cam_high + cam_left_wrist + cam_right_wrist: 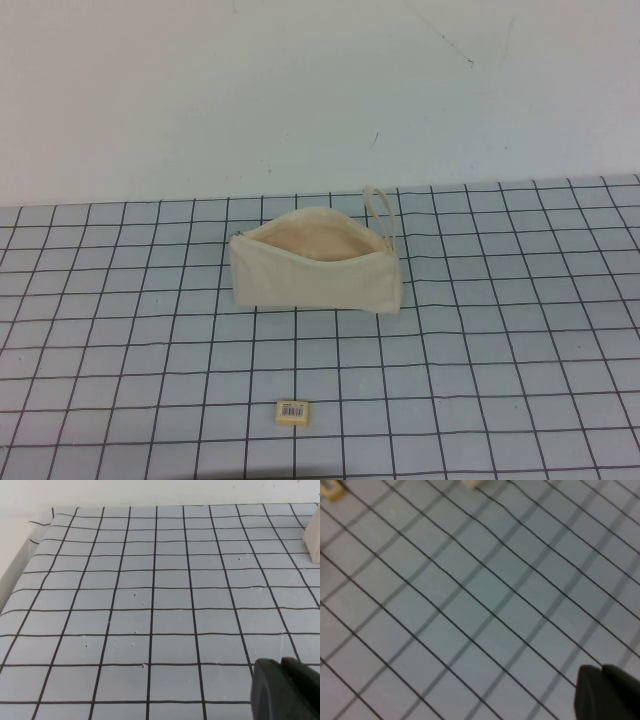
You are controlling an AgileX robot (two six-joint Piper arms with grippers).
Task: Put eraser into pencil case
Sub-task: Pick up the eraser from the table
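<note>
The cream pencil case (315, 280) stands on the grid mat in the middle of the high view, zip open and peach lining showing, its loop strap (381, 208) at the right end. The small pale yellow eraser (293, 411) with a barcode label lies in front of it, near the mat's front edge. Neither arm shows in the high view. My left gripper (281, 663) is shut and empty above bare mat, with an edge of the pencil case (314, 540) far off. My right gripper (601, 669) is shut and empty, with the eraser (331, 490) far off.
A blue-grey mat with a black grid (500, 330) covers the table, and a white wall (300, 90) stands behind it. The mat's left edge (30, 555) shows in the left wrist view.
</note>
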